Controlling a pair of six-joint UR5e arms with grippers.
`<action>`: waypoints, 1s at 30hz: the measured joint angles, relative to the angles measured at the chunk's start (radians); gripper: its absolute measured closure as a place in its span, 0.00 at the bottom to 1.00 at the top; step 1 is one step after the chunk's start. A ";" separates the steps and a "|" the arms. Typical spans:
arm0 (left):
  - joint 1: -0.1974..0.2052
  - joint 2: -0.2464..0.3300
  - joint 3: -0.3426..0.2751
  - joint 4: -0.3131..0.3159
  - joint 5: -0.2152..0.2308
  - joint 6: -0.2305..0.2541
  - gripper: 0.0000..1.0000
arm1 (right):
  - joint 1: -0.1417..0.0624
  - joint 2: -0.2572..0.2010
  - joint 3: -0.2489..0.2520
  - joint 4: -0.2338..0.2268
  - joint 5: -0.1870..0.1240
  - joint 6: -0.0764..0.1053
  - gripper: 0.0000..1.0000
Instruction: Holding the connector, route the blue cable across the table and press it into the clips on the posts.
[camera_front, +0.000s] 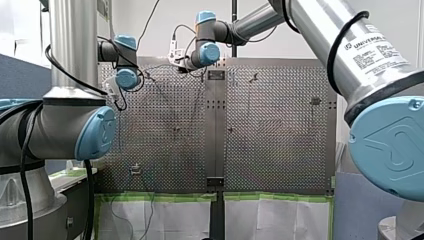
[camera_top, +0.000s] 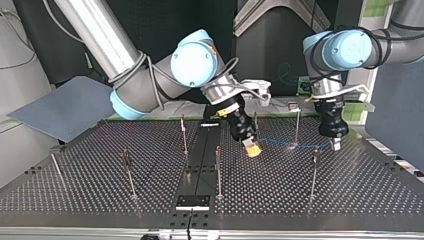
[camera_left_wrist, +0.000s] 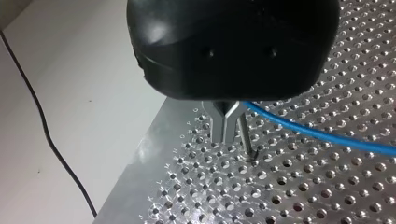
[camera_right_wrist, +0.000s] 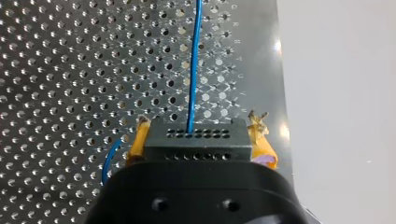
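The perforated metal surface (camera_top: 350, 195) fills the top view, with thin upright posts (camera_top: 218, 172) standing apart across it. My right arm comes in at that view's left and my left arm at its right, and both reach down to the far part of the surface. My right end effector (camera_top: 253, 149) hangs tilted just above the holes. In its wrist view its yellow pads (camera_right_wrist: 137, 140) are closed on either side of a black connector (camera_right_wrist: 196, 137), clamping it between them. My left end effector (camera_top: 336, 144) is black and points straight down near the surface's edge. Its metal fingers (camera_left_wrist: 227, 123) are pinched together beside a post, with the cable coming out from between them. The blue cable (camera_right_wrist: 193, 70) leaves the connector and runs low over the surface between the two end effectors, passing a post on the way.
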 joint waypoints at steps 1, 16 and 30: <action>0.001 -0.002 0.001 0.000 0.002 -0.001 1.00 | 0.000 0.002 -0.001 0.001 0.001 0.001 1.00; 0.029 -0.063 0.027 0.040 0.047 -0.009 1.00 | -0.006 0.033 -0.001 0.005 0.019 0.027 1.00; 0.074 -0.098 0.103 0.069 0.095 -0.045 1.00 | -0.016 0.065 -0.021 -0.001 0.015 0.019 1.00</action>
